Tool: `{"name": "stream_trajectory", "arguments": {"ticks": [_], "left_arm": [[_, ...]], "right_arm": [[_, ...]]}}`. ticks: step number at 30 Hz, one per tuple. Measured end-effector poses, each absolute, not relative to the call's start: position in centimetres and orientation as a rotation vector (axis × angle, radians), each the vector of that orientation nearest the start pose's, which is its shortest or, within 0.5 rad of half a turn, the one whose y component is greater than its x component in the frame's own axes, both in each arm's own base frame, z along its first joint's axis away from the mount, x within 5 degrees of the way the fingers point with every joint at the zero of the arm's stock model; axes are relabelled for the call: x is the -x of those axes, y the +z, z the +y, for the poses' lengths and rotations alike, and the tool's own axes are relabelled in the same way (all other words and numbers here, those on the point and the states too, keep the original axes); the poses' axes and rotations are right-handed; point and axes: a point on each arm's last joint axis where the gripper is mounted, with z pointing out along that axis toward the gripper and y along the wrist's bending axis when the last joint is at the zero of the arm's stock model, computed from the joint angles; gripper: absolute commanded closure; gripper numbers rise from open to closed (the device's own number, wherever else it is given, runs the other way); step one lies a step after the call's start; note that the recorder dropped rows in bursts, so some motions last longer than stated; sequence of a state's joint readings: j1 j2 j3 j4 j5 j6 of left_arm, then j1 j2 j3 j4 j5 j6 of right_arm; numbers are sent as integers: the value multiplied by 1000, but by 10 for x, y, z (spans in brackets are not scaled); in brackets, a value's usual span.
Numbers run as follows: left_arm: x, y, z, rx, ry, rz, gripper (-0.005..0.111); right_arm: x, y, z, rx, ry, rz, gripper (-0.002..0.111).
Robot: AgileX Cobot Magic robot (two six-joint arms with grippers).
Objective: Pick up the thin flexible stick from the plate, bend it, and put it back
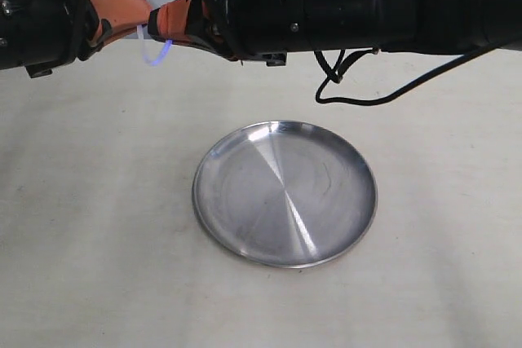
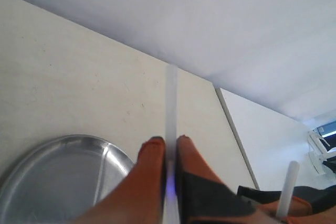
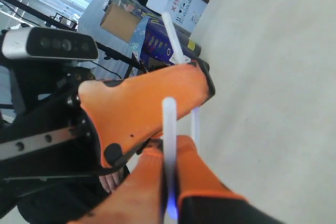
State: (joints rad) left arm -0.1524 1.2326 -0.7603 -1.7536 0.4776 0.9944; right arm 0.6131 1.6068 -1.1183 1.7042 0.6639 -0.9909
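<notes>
Between L gripper & R gripper, both clamped on it: stick, bent U. Risk: overbend, end pops free.

You're working in what looks like a robotics lab or test room. In the exterior view a plain off-white table fills the frame, with black robot arms across the top edge. Your right wrist view catches a silver multi-lens camera and piled cardboard boxes. The left wrist view shows a bare white wall.
</notes>
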Motion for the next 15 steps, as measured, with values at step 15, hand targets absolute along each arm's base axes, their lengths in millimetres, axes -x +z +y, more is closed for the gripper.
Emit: {"name": "stream_trajectory", "arguments": {"ticks": [15], "left_arm": [[-251, 305, -81, 236, -1059, 1961, 107]], "right_arm": [[-260, 307, 251, 387, 1494, 2059, 109]]}}
